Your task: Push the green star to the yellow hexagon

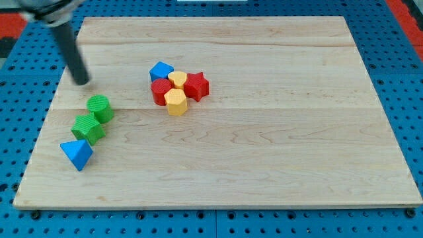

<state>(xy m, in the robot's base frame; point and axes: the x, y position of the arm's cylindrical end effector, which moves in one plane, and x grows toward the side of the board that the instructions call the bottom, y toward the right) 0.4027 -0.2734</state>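
Observation:
The green star [88, 127] lies near the board's left side, touching a round green block [100, 108] just above it. The yellow hexagon [175, 102] sits at the bottom of a tight cluster left of the board's centre. My tip [81, 81] rests on the board up and left of the two green blocks, a short gap from the round one. It touches no block. The rod leans up toward the view's top left.
The cluster also holds a blue block [160, 71], a small yellow block [176, 80], a red star [197, 86] and a red block [160, 91]. A blue triangle [76, 154] lies just below the green star. The wooden board [277, 152] sits on a blue pegboard.

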